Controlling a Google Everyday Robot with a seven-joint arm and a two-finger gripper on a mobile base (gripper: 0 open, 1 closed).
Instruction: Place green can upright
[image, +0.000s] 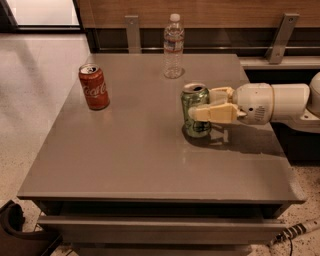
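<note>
Green can (196, 128) upright on surface (140, 160), frame centre-right, clamped by tool (202, 104); front finger (212, 113) hides label middle; arm (280, 102) cut off at right edge.

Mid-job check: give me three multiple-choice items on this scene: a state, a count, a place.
1. The dark green aluminium drink can is: A. lying on its side; B. upright on the grey table, in the pincer; C. tilted in the air.
2. Drink cans on the table: A. one; B. two; C. three.
3. The clear plastic water bottle stands: A. near the table's far edge; B. in the pincer; C. on the floor.
Answers: 1 B, its silver top faces up, base on the table. 2 B, the green can and the red Coca-Cola can. 3 A, behind both cans.
</note>
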